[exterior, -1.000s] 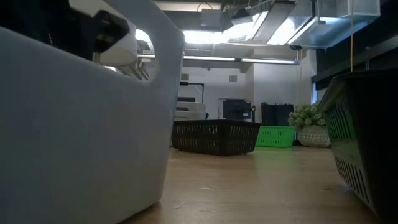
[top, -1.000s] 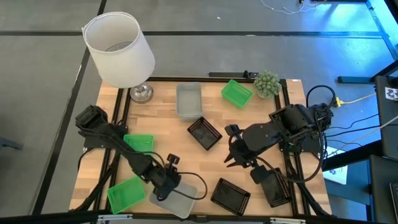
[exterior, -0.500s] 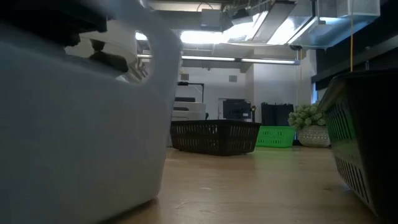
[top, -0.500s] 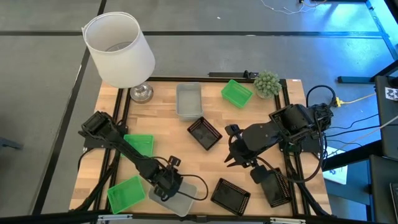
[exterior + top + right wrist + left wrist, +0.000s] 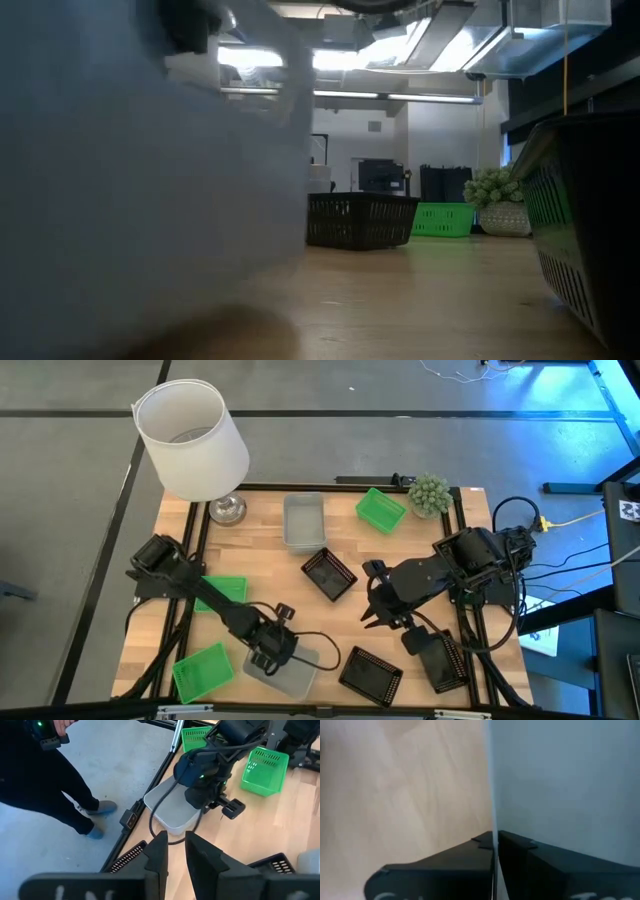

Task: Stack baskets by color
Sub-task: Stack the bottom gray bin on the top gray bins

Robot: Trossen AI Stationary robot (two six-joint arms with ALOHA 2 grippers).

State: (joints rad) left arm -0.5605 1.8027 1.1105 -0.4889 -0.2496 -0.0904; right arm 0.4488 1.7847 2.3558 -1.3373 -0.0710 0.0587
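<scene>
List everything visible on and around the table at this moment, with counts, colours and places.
green baskets: 3, bright green; far right, left edge, near-left corner
grey baskets: 2 seen, translucent grey-white; far middle, near edge
black baskets: 3, black mesh; centre, near edge, near right
lamp: 1, white shade; far-left corner
plant: 1, green; far-right corner
person: 1, dark trousers; beside the table
left arm: jaws shut on the near grey basket's wall
right arm: jaws open, empty, right of centre

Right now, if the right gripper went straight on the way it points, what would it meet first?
Probably the left gripper, shut on the grey basket straight ahead of the right gripper. Depth is unclear; bare table may come first.
</scene>
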